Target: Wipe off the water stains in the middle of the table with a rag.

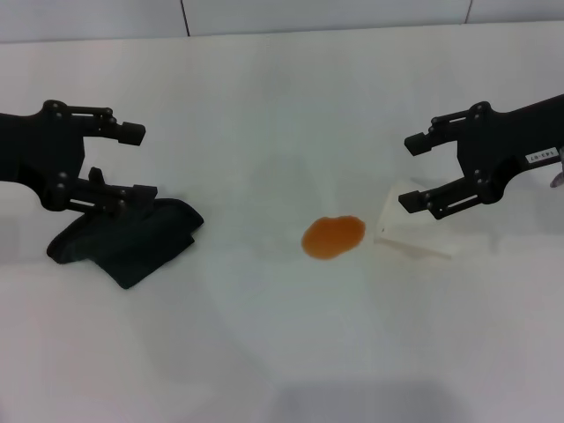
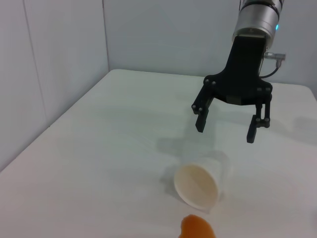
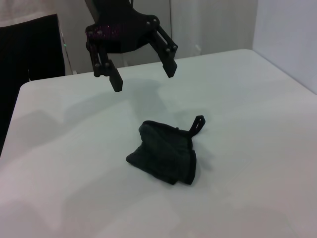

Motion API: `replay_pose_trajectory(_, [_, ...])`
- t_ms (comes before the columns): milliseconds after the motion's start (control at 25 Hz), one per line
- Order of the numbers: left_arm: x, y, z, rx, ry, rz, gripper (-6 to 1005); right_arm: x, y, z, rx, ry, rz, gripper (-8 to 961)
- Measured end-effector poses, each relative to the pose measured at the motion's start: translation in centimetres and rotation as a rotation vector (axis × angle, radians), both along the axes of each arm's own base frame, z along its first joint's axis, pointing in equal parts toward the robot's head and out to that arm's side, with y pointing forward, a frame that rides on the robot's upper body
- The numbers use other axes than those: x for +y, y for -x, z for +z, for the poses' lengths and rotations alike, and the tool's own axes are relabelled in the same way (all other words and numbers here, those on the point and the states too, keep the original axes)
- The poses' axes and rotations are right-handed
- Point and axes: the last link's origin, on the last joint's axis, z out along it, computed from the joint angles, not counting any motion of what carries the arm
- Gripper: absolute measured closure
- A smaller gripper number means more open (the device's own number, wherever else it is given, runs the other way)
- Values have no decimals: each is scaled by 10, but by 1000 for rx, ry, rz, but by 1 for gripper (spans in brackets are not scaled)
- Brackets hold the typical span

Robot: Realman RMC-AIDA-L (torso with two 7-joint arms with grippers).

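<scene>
The orange-brown water stain (image 1: 333, 236) lies as one small puddle in the middle of the white table (image 1: 264, 344); it also shows in the left wrist view (image 2: 197, 229). The dark rag (image 1: 128, 238) lies rumpled on the table at the left and shows in the right wrist view (image 3: 163, 153). My left gripper (image 1: 137, 163) hangs open and empty above the table next to the rag, apart from it, as the right wrist view (image 3: 143, 78) shows. My right gripper (image 1: 410, 173) is open and empty at the right, above a tipped cup; it also shows in the left wrist view (image 2: 225, 130).
A white paper cup (image 1: 410, 231) lies on its side just right of the puddle, its mouth toward it (image 2: 197, 184). A grey seam (image 1: 264, 33) runs along the table's far edge, with wall panels behind it.
</scene>
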Motion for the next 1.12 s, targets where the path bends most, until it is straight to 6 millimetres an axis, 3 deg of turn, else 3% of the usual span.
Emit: replay_pose_trajectory(1120, [1,0,1,20,-2,-3,154,5,1,-7,-127,30,-58,149])
